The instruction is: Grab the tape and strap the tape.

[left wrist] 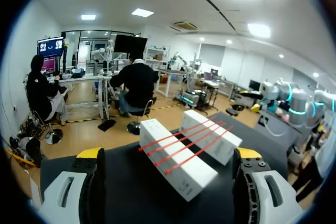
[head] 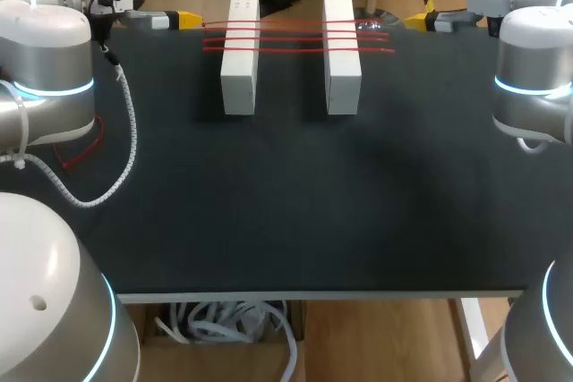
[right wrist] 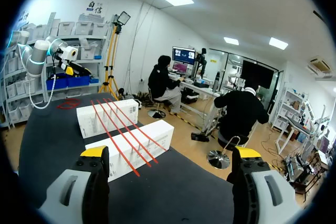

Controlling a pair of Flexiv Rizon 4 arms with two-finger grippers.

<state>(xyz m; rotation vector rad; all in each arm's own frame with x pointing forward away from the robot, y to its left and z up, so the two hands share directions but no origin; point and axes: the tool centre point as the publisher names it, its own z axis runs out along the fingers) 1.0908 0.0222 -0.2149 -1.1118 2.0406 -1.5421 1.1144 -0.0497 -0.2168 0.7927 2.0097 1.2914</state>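
Surface point(head: 286, 212): black. Two white boxes are set side by side near its far edge, apart from each other: a left box point(head: 239, 60) and a right box point(head: 342, 55).

Tape point(head: 295, 35): four red strips are laid across the tops of both boxes, roughly parallel. The gap between the boxes is bridged, and the ends overhang the outer sides.

Left fingers point(head: 183, 18): found at the far left corner, near the strip ends beside the left box, with nothing touched. In the left wrist view they are seen spread wide apart, the boxes lying ahead of them.

Right fingers point(head: 419, 21): found at the far right corner, near the strip ends past the right box. They are likewise spread wide, and nothing is held.

A red loop point(head: 79, 151) is noted on the surface at its left edge, beside the left arm (whether it is more tape cannot be told).
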